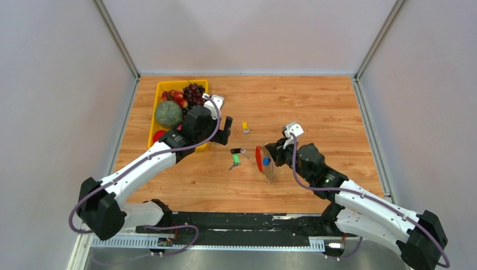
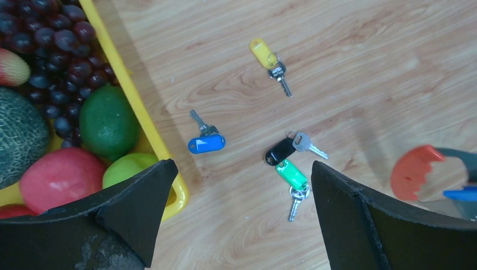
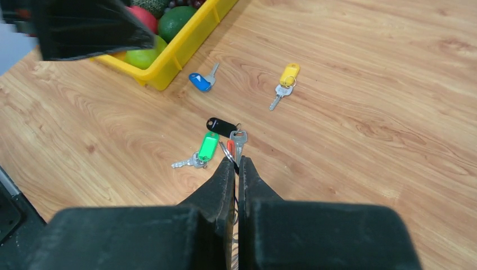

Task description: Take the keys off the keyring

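My right gripper (image 1: 270, 158) is shut edge-on on the keyring (image 1: 260, 158), a grey crescent with a red band, held well above the table; in the right wrist view (image 3: 236, 163) only a red bit and wire (image 3: 229, 149) poke out past the tips. A blue key (image 1: 266, 161) still hangs on it. Loose on the table lie a yellow key (image 2: 264, 54), a blue key (image 2: 206, 143), a black key (image 2: 281, 149) and a green key (image 2: 292, 175). My left gripper (image 2: 242, 225) is open and empty above them, left of the keyring (image 2: 419, 171).
A yellow tray (image 1: 180, 82) with melon, grapes, apples and a lime stands at the back left; its corner (image 2: 177, 194) lies right beside my left finger and the loose blue key. Grey walls enclose the wooden table.
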`<state>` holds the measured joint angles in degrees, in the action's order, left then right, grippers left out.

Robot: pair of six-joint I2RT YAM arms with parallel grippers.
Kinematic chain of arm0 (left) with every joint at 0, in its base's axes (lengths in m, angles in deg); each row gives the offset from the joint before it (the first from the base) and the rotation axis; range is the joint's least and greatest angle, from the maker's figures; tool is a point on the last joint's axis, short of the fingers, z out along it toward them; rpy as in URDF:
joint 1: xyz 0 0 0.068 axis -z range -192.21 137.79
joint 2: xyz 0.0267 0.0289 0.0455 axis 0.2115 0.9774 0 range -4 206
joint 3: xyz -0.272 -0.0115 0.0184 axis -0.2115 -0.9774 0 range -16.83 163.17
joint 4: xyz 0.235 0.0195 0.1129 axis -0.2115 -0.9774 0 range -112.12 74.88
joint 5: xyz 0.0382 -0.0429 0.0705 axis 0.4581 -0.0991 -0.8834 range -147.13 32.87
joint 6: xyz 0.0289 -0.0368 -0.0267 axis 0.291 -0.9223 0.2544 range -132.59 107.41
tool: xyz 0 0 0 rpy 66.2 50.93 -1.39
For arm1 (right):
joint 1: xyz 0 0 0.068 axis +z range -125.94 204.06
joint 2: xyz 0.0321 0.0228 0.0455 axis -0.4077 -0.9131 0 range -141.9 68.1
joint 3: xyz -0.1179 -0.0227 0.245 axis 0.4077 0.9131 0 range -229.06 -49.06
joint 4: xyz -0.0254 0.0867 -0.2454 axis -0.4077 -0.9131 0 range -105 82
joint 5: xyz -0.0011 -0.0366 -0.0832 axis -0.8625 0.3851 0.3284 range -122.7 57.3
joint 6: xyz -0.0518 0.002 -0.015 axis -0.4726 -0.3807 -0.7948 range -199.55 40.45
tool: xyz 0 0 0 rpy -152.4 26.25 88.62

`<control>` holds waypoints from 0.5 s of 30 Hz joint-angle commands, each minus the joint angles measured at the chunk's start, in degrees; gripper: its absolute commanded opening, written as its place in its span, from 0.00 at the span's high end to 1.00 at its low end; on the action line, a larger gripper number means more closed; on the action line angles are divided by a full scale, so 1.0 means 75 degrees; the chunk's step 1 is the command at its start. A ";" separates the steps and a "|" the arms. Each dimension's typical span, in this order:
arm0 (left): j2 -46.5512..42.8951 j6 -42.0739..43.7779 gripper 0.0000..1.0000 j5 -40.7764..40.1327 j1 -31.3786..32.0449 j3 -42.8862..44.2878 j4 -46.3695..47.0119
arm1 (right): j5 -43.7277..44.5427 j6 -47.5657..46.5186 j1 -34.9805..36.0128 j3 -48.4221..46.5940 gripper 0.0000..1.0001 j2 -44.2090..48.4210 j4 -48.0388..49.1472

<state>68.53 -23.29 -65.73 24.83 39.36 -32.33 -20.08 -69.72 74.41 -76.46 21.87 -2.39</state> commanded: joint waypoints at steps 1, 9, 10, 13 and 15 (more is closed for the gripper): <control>-0.1009 -0.0398 0.00 -0.0229 0.0007 -0.0248 0.0267 | -0.2099 0.0901 -0.1192 -0.0583 1.00 -0.0598 0.0612; -0.1705 -0.0351 0.00 0.0259 0.0007 -0.0004 -0.0463 | -0.3410 0.1643 -0.3351 -0.0367 1.00 -0.1928 0.1817; -0.1704 -0.0509 0.00 0.0240 0.0007 0.0114 -0.0543 | -0.3476 0.1658 -0.3545 -0.0427 1.00 -0.2075 0.1901; -0.1652 -0.0861 0.00 0.0286 0.0007 0.0295 -0.0890 | -0.3236 0.1799 -0.3934 -0.0719 0.42 -0.2679 0.1914; -0.1651 -0.1200 0.00 0.0258 0.0007 0.0345 -0.1062 | -0.1910 0.2359 -0.3965 -0.1239 0.05 -0.2904 0.1008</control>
<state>56.29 -27.16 -64.57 24.83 38.74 -36.95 -42.00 -58.18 45.93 -78.89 2.41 6.51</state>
